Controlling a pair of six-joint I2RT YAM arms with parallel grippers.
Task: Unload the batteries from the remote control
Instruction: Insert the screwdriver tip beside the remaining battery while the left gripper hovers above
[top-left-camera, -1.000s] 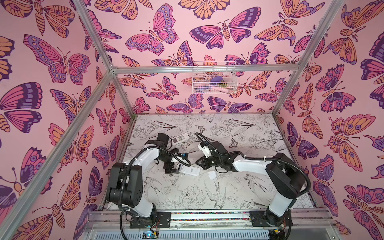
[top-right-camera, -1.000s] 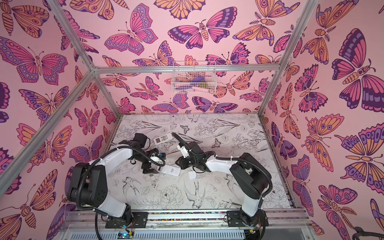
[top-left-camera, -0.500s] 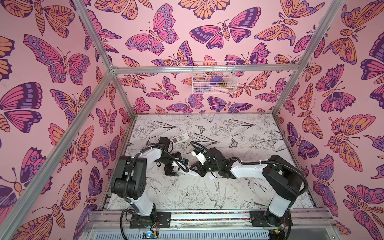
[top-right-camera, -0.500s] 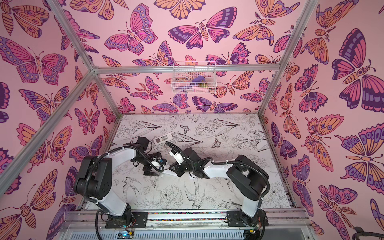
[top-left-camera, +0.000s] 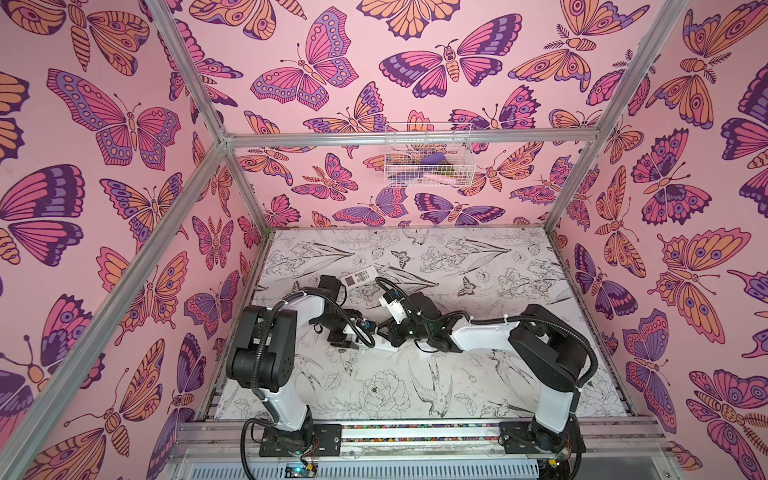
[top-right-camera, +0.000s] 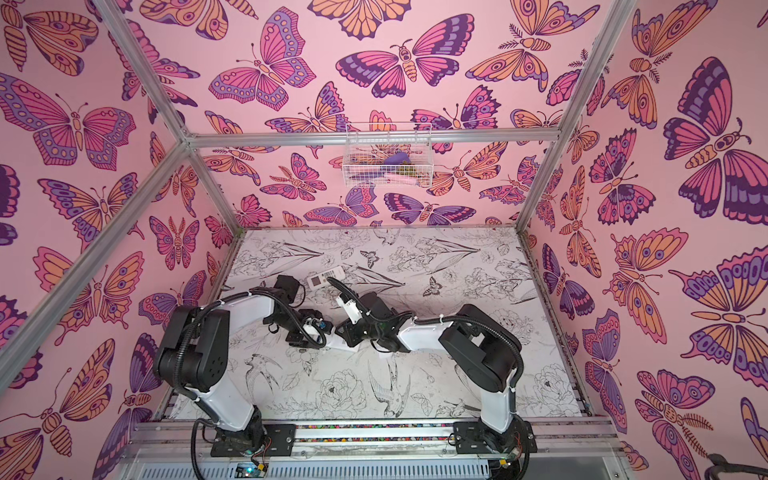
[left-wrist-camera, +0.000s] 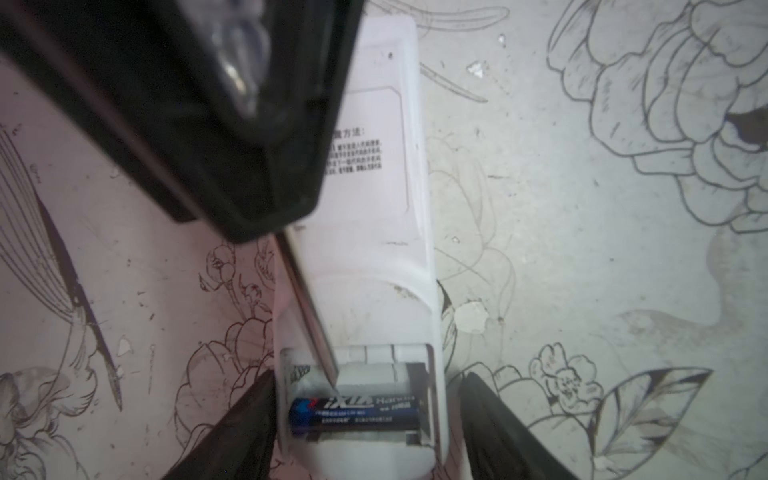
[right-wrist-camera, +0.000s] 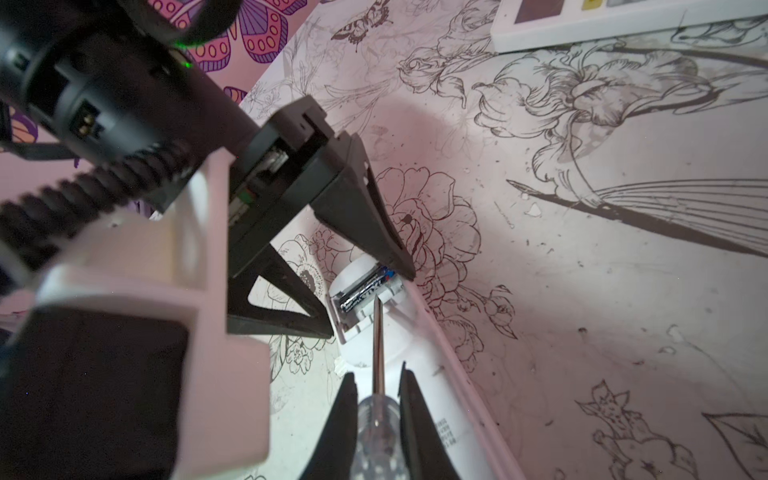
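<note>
My left pincer: open, straddling white plastic remote
Right pincer: gripping clear-handled screwdriver
Care: lever black-blue battery gently

White wire basket w/ purple item inside hangs on butterfly-print back wall — b&w floral tabletop below.

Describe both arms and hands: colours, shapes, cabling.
The left arm and right arm have white shells between black joint housings, with black corrugated cables looped alongside. The left hand and right hand are black, each with two tapering triangular fingers.
</note>
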